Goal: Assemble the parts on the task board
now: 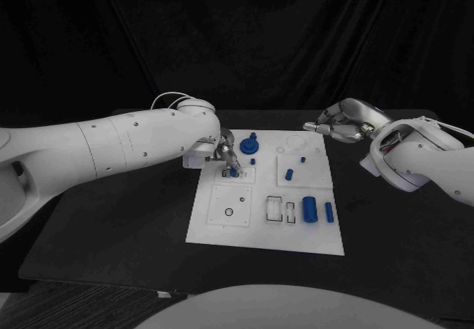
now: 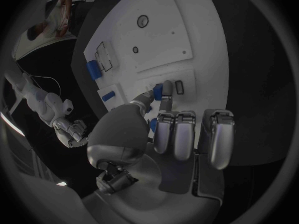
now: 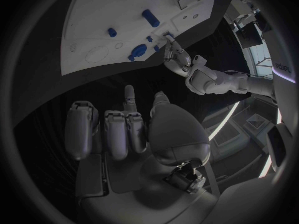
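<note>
A small blue part (image 2: 158, 90) sits pinched in my left hand (image 1: 225, 152), low over the left side of the white board (image 1: 237, 226) lying mid-counter (image 1: 118, 226), beside a slot (image 2: 179, 87). My right hand (image 1: 341, 123) hangs off the board's far right corner, its fingers (image 3: 118, 132) curled in, holding nothing.
</note>
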